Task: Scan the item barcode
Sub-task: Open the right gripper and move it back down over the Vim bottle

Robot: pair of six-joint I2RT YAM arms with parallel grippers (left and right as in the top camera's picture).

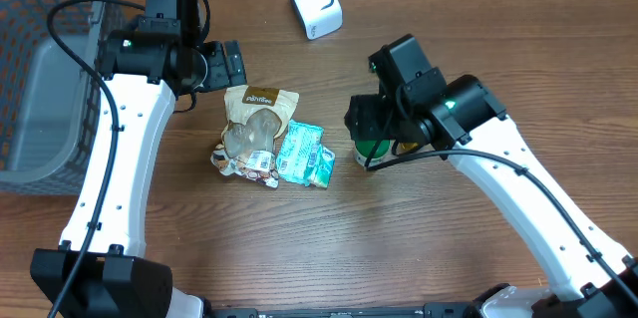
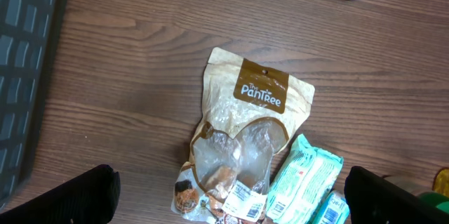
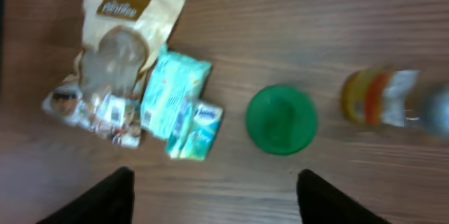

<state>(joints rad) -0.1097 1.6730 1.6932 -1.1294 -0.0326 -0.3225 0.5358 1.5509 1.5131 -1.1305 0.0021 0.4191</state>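
Empty, the left jaws and right jaws gaped wide; the green-capped container (image 3: 280, 120) stood on the counter (image 1: 299, 248) below the right jaws, near the teal packs (image 1: 304, 154); bare wood ran to the white scanner (image 1: 315, 2).

White arms (image 1: 120, 149), black joints (image 1: 164, 44), black fingers (image 2: 70, 199)

Bare tabletop (image 1: 299, 238) lies open on the robot's side of the touching pouch (image 1: 257, 119) and teal packets (image 1: 305, 155). Only a narrow strip separates the packets from the green-capped bottle (image 3: 280, 120). The grey basket (image 1: 40, 89) walls off the left edge, and the white scanner (image 1: 315, 2) stands well apart behind.
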